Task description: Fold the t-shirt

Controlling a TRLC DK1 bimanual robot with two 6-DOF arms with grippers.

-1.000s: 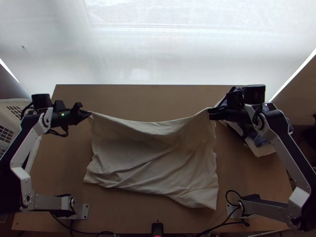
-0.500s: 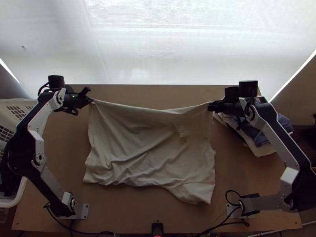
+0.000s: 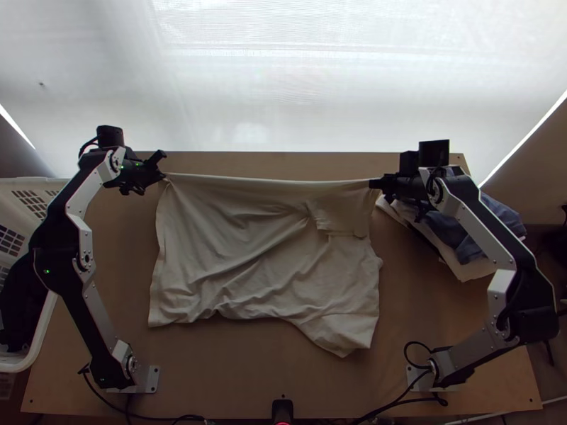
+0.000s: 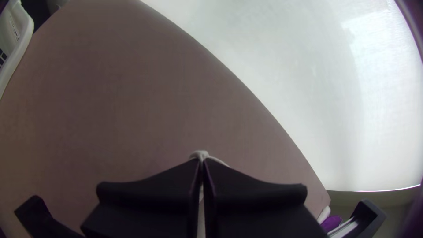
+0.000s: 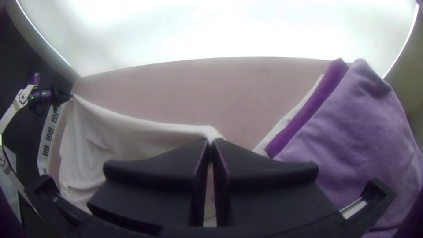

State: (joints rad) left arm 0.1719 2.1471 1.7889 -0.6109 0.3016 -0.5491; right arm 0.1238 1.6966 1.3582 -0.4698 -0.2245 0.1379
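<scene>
T-shirt: quantity one; cream T-shirt (image 3: 269, 262), centre of table (image 3: 234, 375); far edge drawn nearly straight between the grippers, body spread with diagonal creases, near edge uneven.
Grippers: quantity two, one at each end of the far edge.
Left gripper (image 3: 163, 175): fingers pressed together, pinching the T-shirt at its far left corner.
Right gripper (image 3: 373, 183): fingers pressed together, pinching the T-shirt at its far right end.
Cloth pile: quantity one; cloth pile (image 3: 453, 234) on the table, right of the T-shirt; blue-grey cloth over white cloth.
Basket: quantity one; white basket (image 3: 44, 333) at the table's left side, slotted wall, dark contents.
Backdrop: quantity one; pale backdrop (image 3: 283, 78) beyond the far table edge.
Top view: whole T-shirt outline and both arm bases.
Left wrist view: small tuft of fabric between the left gripper's (image 4: 202, 161) fingertips.
Right wrist view: layered edges of the cloth pile, close up.
</scene>
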